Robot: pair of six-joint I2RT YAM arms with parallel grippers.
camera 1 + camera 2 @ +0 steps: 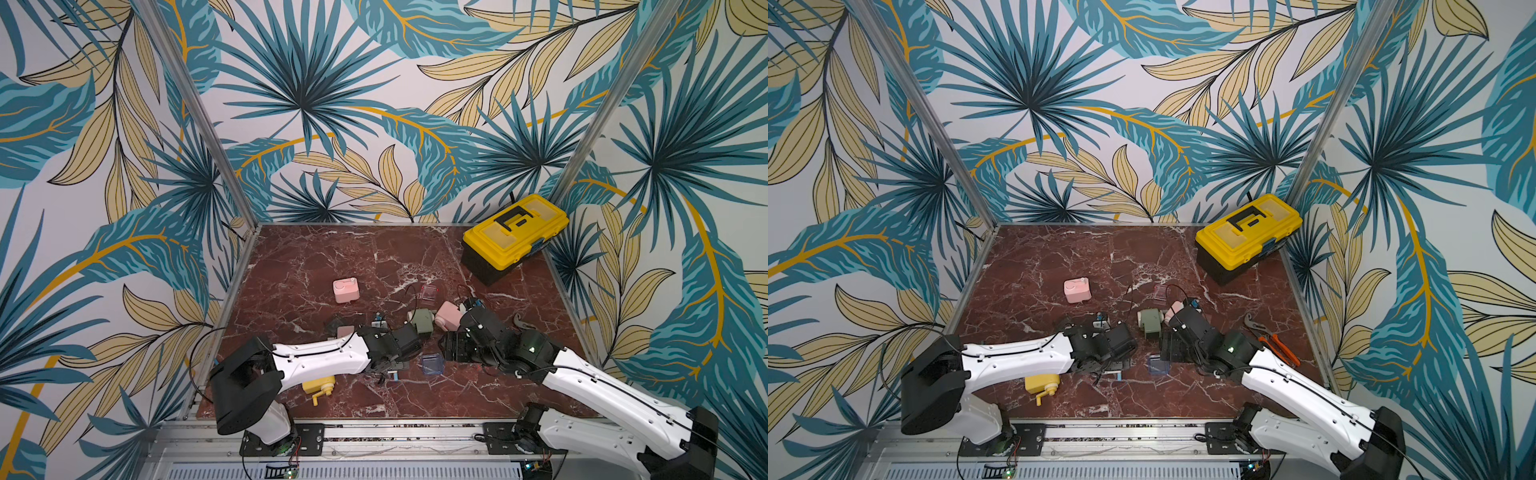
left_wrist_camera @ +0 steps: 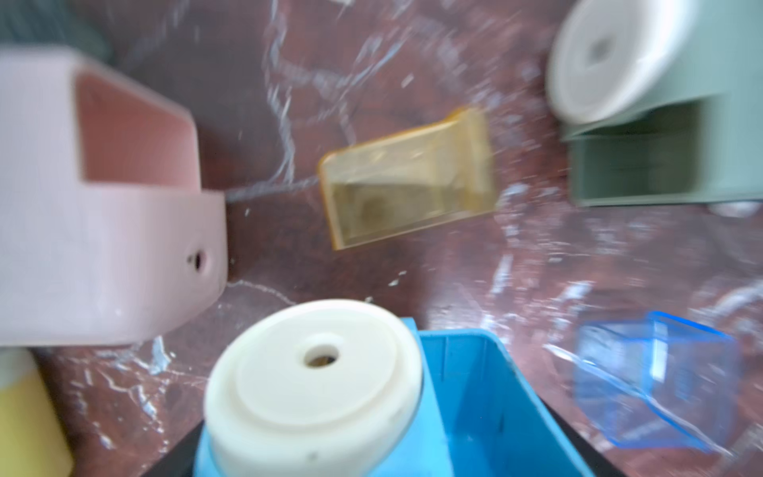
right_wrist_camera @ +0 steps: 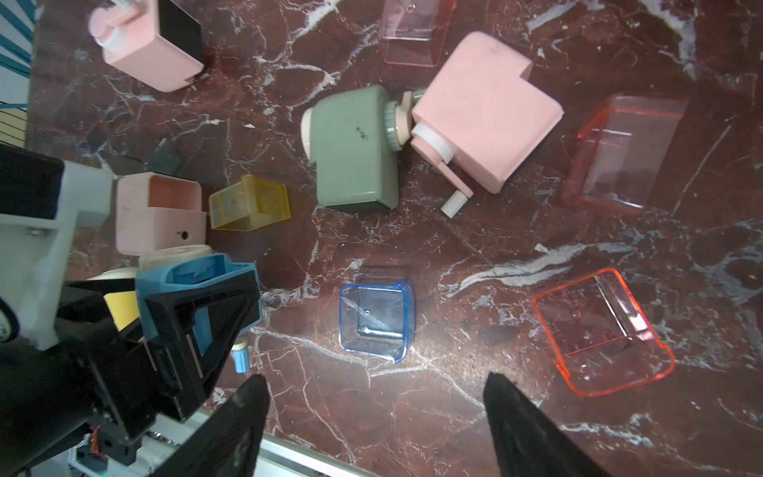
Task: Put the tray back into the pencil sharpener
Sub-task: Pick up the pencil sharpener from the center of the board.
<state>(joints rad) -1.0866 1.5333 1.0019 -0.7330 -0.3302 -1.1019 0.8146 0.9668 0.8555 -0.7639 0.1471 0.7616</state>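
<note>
Though spread wide, left gripper [image 3: 186, 297] clasps blue sharpener [image 2: 475, 396].

Robot lab cell: aluminium frame [image 1: 199, 112], wallpapered walls [image 1: 332, 104]

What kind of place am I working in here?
Probably a staged robot test booth, not a real workshop: a marble-look tabletop fenced by metal posts and leaf-print walls, with pencil sharpeners and loose clear trays scattered about.
</note>
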